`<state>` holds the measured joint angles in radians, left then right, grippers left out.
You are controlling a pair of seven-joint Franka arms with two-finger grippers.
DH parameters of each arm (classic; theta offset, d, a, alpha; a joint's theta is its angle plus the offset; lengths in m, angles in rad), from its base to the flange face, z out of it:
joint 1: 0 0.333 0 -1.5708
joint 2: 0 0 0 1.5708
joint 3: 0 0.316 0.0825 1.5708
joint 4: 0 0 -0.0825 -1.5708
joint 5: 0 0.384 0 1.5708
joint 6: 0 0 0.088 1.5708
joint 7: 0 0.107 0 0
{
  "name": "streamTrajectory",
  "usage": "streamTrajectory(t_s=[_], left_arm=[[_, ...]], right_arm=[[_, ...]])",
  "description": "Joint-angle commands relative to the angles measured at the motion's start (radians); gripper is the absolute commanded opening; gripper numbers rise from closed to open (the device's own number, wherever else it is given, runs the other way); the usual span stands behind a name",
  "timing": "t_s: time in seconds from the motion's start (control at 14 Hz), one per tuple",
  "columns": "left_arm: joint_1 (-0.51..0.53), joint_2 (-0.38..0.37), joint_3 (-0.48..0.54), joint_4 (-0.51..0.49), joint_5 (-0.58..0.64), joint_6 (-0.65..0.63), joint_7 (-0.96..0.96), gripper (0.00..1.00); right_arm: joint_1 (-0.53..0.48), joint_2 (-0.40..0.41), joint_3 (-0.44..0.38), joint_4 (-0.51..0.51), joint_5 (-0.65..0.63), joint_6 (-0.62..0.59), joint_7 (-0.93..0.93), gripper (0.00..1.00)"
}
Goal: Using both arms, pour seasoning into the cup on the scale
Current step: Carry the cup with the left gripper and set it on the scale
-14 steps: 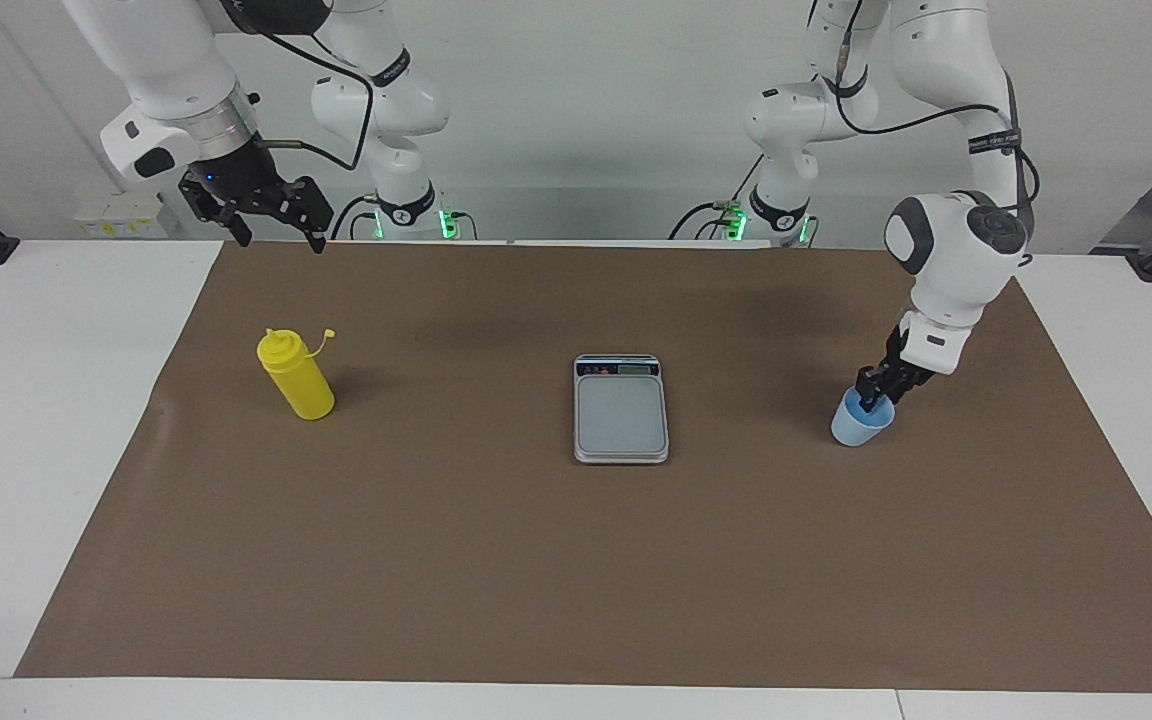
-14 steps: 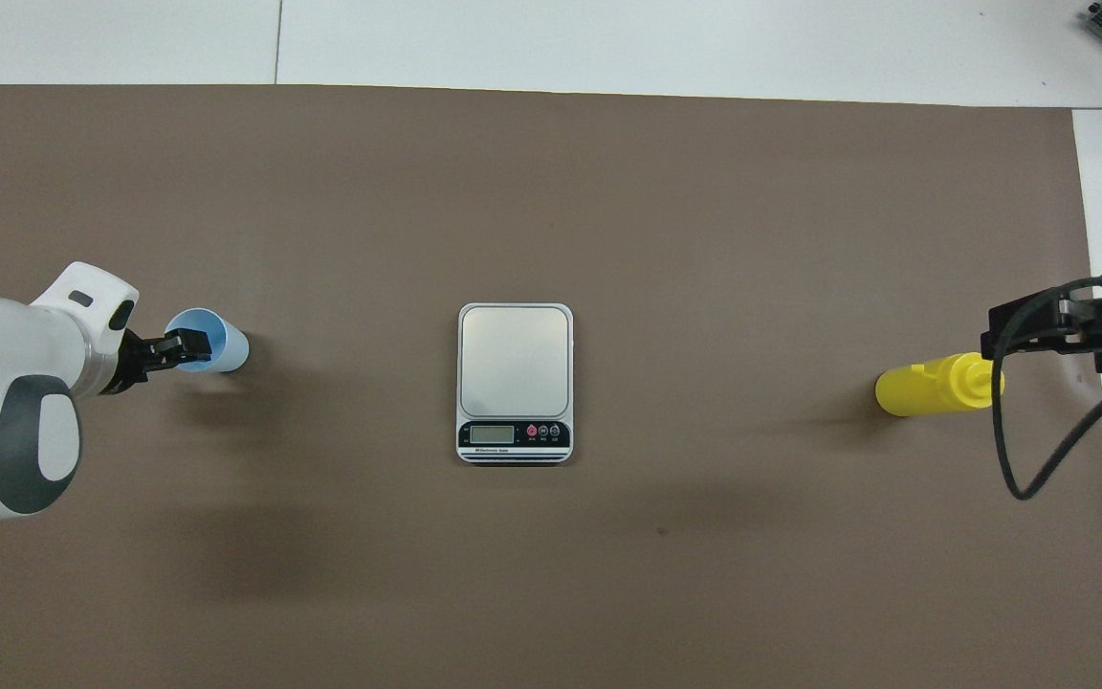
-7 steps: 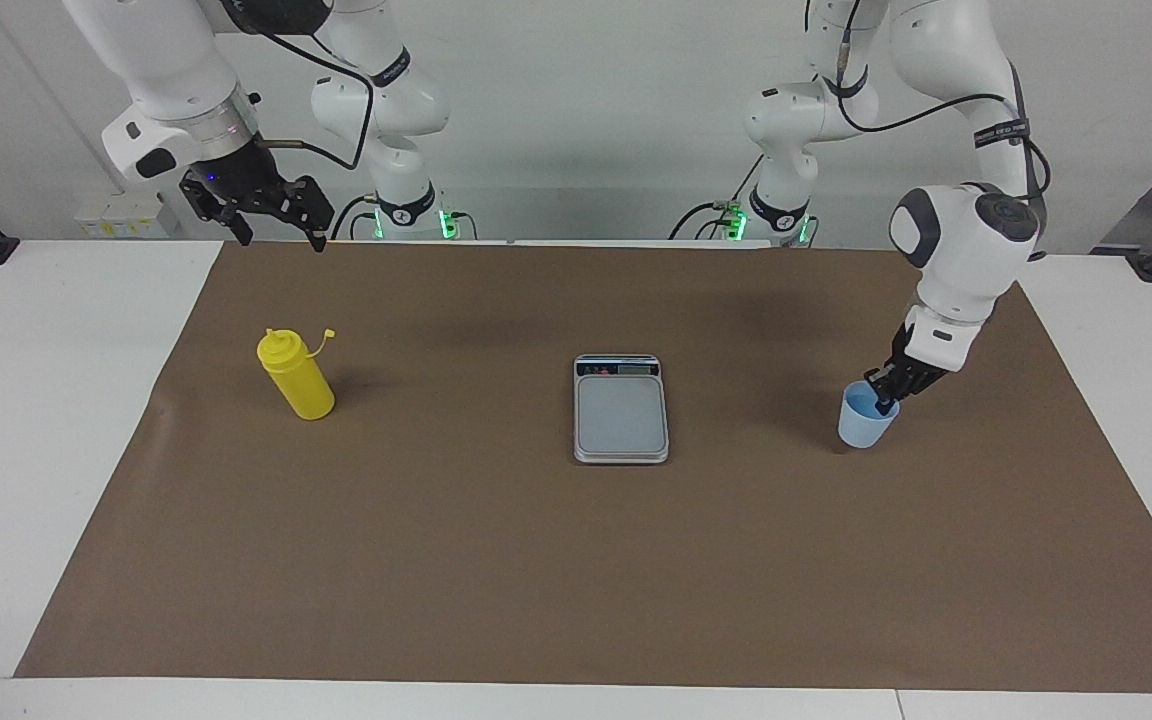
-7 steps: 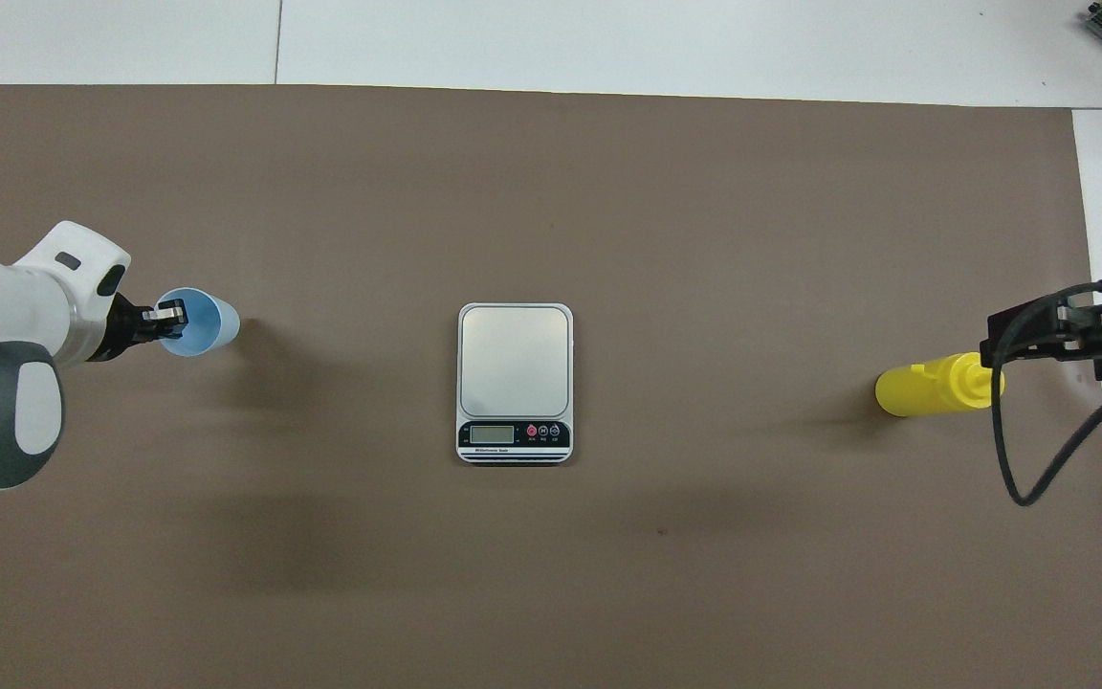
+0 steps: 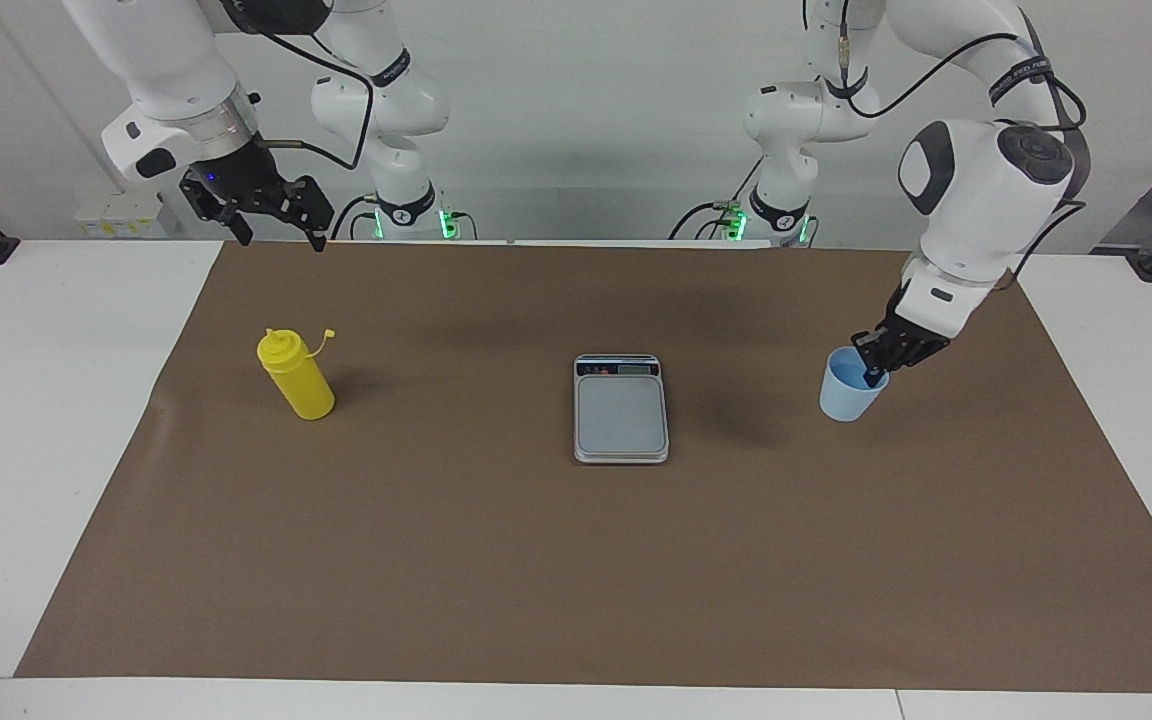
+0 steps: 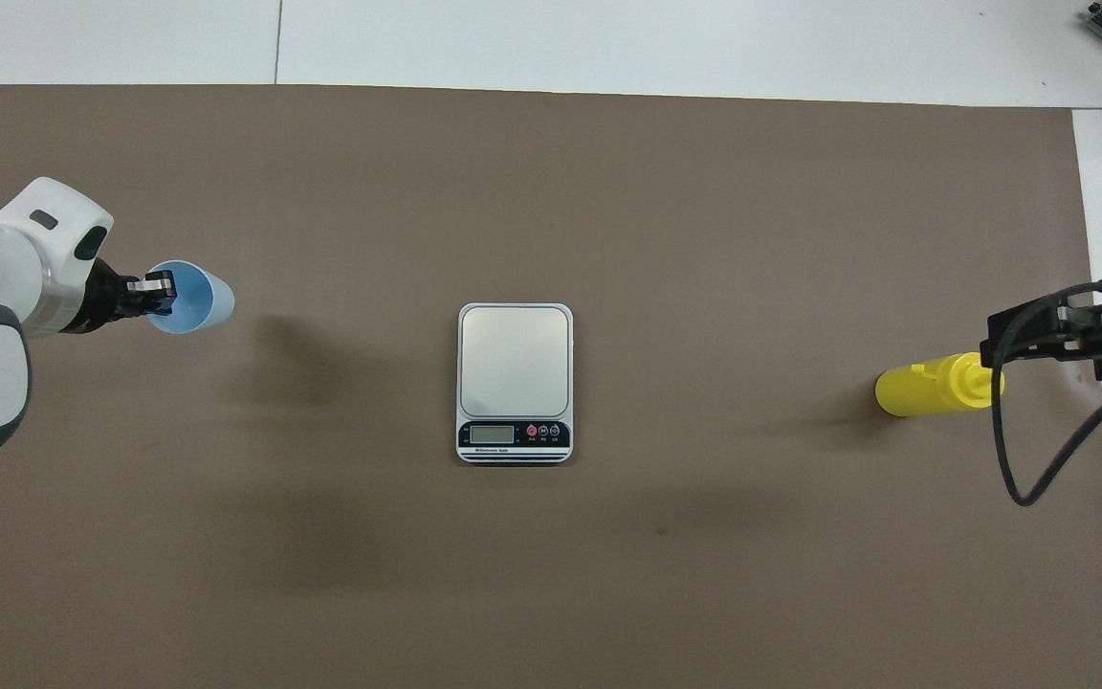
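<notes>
Blue plastic cup, light and thin-walled, hangs clamped by its rim in the left gripper above the mat; right gripper waits, fingers apart.

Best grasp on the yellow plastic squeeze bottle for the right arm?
Likely the smooth round body of the yellow plastic squeeze bottle, below the ribbed nozzle, approached level from the robots' side. It stands upright on the brown mat, and its tethered cap sticks out near the top. The open right gripper waits above.
</notes>
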<state>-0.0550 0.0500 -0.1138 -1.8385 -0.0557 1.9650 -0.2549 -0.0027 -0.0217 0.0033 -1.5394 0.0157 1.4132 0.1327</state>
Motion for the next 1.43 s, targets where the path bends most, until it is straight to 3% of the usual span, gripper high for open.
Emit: streamTrajectory(t_s=[0.0, 0.21, 0.64, 0.79, 1.07, 1.36], left_arm=[[-0.106, 0.017, 0.013, 0.041, -0.009, -0.040, -0.111, 0.00], [-0.189, 0.027, 0.013, 0.044, -0.068, -0.026, -0.206, 0.00], [-0.351, 0.132, 0.013, 0.059, -0.090, 0.121, -0.403, 0.00], [-0.411, 0.206, 0.014, 0.097, -0.079, 0.135, -0.460, 0.00], [-0.453, 0.247, 0.016, 0.078, -0.038, 0.172, -0.472, 0.00], [-0.453, 0.248, 0.014, 0.044, -0.036, 0.208, -0.469, 0.00]], right_arm=[[-0.020, -0.015, 0.001, -0.011, 0.018, -0.010, -0.025, 1.00], [-0.023, -0.015, 0.000, -0.011, 0.018, -0.010, -0.027, 1.00], [-0.057, -0.014, -0.002, -0.016, 0.018, 0.036, 0.017, 1.00], [-0.092, 0.005, -0.002, -0.018, 0.018, 0.070, 0.091, 1.00], [-0.160, 0.110, 0.000, 0.001, 0.021, 0.124, 0.184, 1.00], [-0.252, 0.305, 0.000, 0.094, 0.042, 0.162, 0.215, 1.00]])
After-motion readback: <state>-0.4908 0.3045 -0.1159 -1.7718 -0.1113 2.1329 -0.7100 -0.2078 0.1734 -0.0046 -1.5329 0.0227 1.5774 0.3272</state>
